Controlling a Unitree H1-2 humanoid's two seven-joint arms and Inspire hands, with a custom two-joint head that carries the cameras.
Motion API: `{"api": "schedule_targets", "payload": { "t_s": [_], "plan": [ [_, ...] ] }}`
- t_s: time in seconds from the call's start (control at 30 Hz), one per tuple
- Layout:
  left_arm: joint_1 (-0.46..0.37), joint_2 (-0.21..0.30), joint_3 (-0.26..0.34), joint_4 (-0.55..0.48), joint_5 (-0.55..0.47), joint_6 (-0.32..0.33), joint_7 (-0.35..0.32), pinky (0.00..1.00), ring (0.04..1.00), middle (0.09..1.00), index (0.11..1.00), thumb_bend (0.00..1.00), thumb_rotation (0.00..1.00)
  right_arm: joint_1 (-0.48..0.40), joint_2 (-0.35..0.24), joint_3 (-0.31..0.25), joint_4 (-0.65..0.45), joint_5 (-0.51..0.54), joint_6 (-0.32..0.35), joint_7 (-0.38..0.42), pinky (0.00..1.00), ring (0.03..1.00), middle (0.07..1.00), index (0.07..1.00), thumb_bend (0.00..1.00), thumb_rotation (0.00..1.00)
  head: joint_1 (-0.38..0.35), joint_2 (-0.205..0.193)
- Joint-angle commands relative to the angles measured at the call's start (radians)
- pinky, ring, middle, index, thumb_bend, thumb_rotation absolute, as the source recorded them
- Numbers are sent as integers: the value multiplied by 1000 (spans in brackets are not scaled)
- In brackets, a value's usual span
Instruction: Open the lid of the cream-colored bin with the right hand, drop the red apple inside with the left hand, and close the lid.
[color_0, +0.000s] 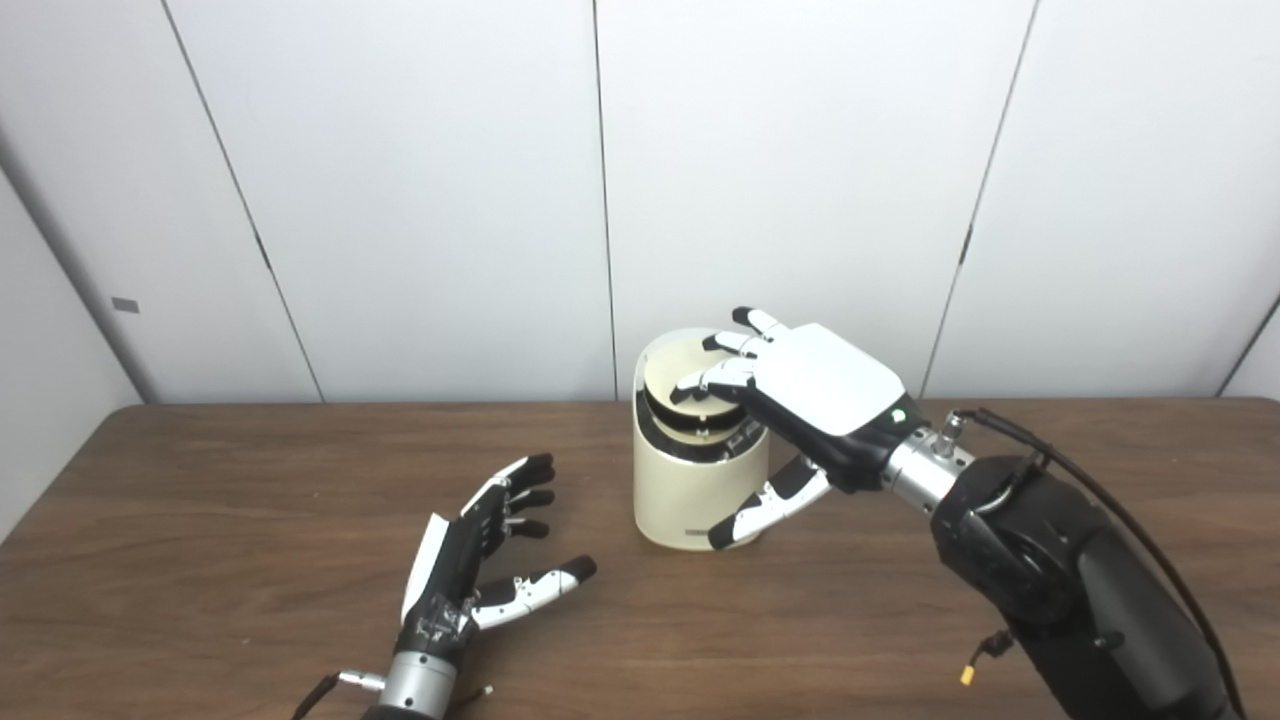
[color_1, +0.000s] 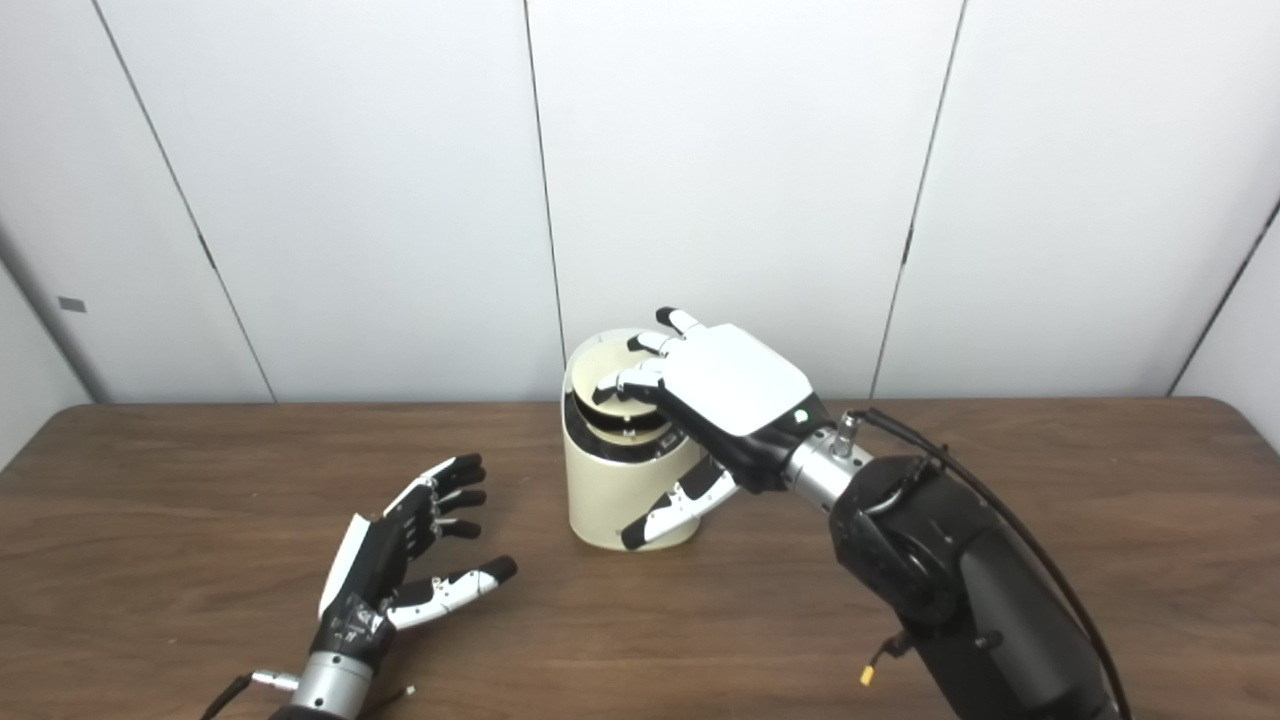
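Cream-colored bin (color_0: 690, 500) standing upright on the brown wood-grain counter (color_0: 240, 480), near its far edge and in front of the white panelled wall (color_0: 420, 190). Its lid (color_0: 672, 375) is tipped up and back, so that I look past the dark rim into the opening.

My right hand (color_0: 815, 400) rests over the top of the bin, palm down, white back plate facing the cameras. Its fingers (color_0: 725, 375) reach over the raised lid, while the thumb (color_0: 765, 505) lies down the outer front wall of the bin, touching it or nearly so. The hand is partly curled around the rim; I cannot tell whether it truly grips the bin or lid. The dark right forearm (color_0: 1060, 570) enters from the lower right, with a black cable (color_0: 1100, 490) looping along it.

My left hand (color_1: 400, 560) hovers low over the counter, to the left of the bin and well apart from it, palm turned toward the bin. Its fingers are spread wide and it holds nothing.

I see no red apple on the counter or in either hand; the inside of the bin is too shadowed for me to judge its contents.
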Motion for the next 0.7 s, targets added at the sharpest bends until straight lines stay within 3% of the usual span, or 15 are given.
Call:
{"api": "schedule_targets", "payload": {
  "t_s": [0.0, 0.67],
  "plan": [
    [-15, 10, 5, -40, 2, -13, 4, 663, 786, 838, 857, 759, 138, -25, 3, -17, -23, 7, 2, -21, 1000, 906, 738, 772, 815, 580, 1, 2],
    [-1, 11, 6, -71, 2, 14, 1, 650, 786, 840, 853, 766, 132, -9, 6, -11, 49, -25, 4, -59, 978, 896, 738, 770, 833, 589, 3, 18]
  ]
}}
